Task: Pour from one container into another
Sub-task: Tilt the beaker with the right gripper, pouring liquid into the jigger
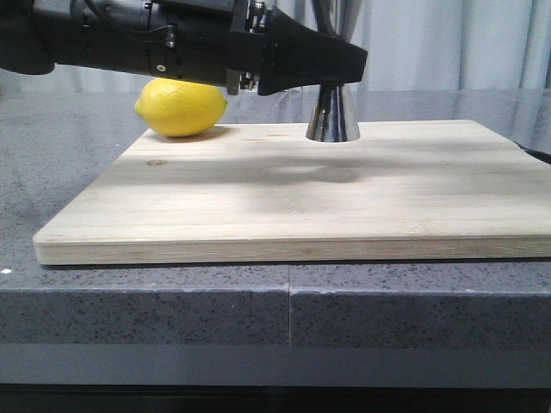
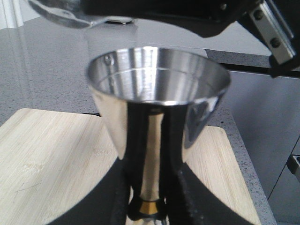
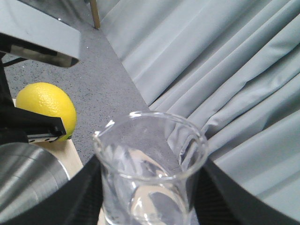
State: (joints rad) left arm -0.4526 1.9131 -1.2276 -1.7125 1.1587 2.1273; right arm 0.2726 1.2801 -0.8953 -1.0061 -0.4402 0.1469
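The left gripper [image 2: 149,206] is clamped on the thin waist of the shiny steel jigger [image 2: 157,101], holding it steady. The right gripper [image 3: 145,206] hugs the clear glass beaker [image 3: 150,164] between its fingers. I think tipping slowly, lip over the wide round cup, works best.

Ahead of me a grey speckled stone countertop [image 1: 69,172] fills the lower frame, its front edge split by a seam at centre. Pale grey pleated curtains [image 1: 448,43] hang across the upper right background. Soft, even light falls from above and leaves a faint shadow mid-frame. Along the bottom runs a dark band.
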